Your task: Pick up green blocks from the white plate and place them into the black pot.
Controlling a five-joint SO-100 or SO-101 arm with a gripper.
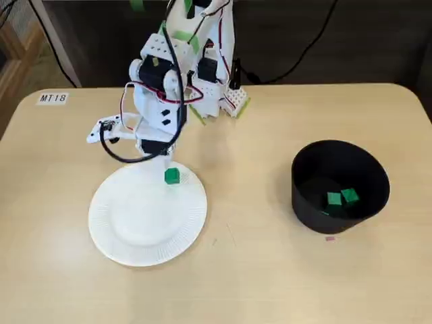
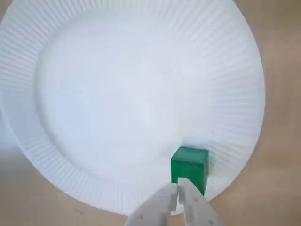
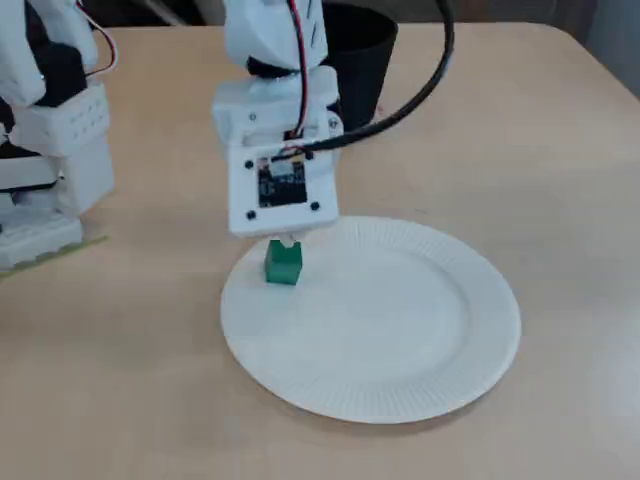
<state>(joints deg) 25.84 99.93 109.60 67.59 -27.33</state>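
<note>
One green block (image 1: 172, 176) (image 2: 189, 167) (image 3: 283, 262) rests on the rim side of the white paper plate (image 1: 135, 223) (image 2: 117, 94) (image 3: 400, 320) nearest the arm. My gripper (image 2: 178, 187) (image 3: 287, 241) hovers directly over the block, its two white fingers pressed together with nothing between them. In the wrist view the fingertips overlap the block's near edge. The black pot (image 1: 339, 185) (image 3: 360, 50) stands apart from the plate, to the right in a fixed view, and holds at least three green blocks (image 1: 333, 198) (image 1: 349, 196).
The arm's white base (image 1: 216, 88) (image 3: 50, 150) stands at the back of the wooden table. A label reading MT18 (image 1: 52, 98) lies at the back left corner. A tiny pink scrap (image 1: 330, 237) lies in front of the pot.
</note>
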